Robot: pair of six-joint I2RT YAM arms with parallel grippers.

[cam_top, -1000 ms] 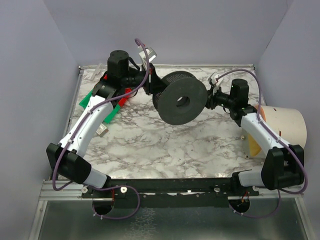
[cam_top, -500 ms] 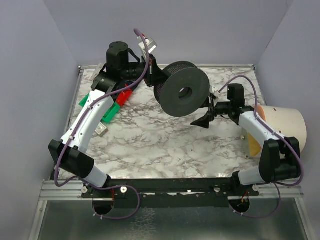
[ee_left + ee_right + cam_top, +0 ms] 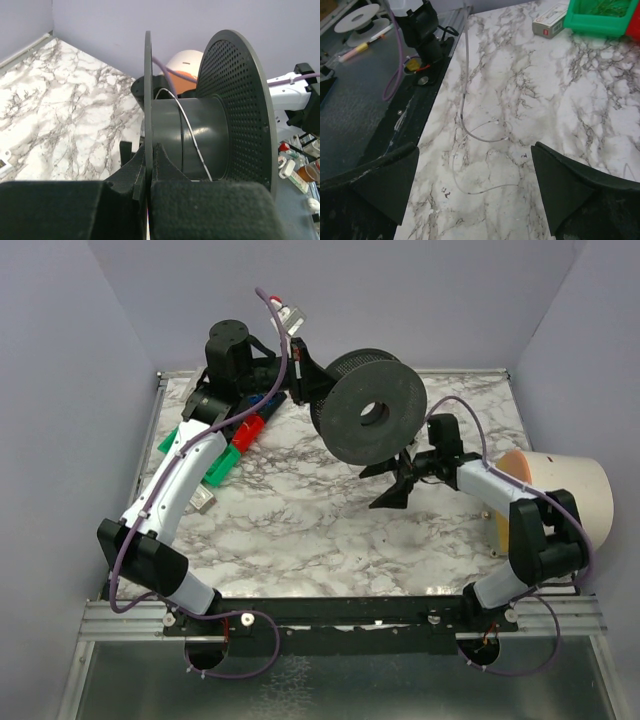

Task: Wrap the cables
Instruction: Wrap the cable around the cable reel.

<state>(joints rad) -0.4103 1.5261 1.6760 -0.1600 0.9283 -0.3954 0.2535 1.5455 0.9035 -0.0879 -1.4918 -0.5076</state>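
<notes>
Two end effectors differ: the left end effector (image 3: pixel 149 167) is clamped on one flange of the spool (image 3: pixel 370 420), raised off the tabletop (image 3: pixel 300 520), a thin cable (image 3: pixel 191 137) crossing its hub. Just below the spool, the right end effector (image 3: pixel 385 485) is spread apart over more cable; a green bin (image 3: pixel 600 15) lies well beyond.

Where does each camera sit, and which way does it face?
Top external: fixed above and behind the arms, looking down at the table; both arms show, left gripper clamping the spool, right gripper open.
Left wrist: on the left arm, facing along its shut fingers at the spool hub and a thin strand.
Right wrist: on the right arm, facing down between its open fingers at a loose cable.
Top and left wrist share the spool.
</notes>
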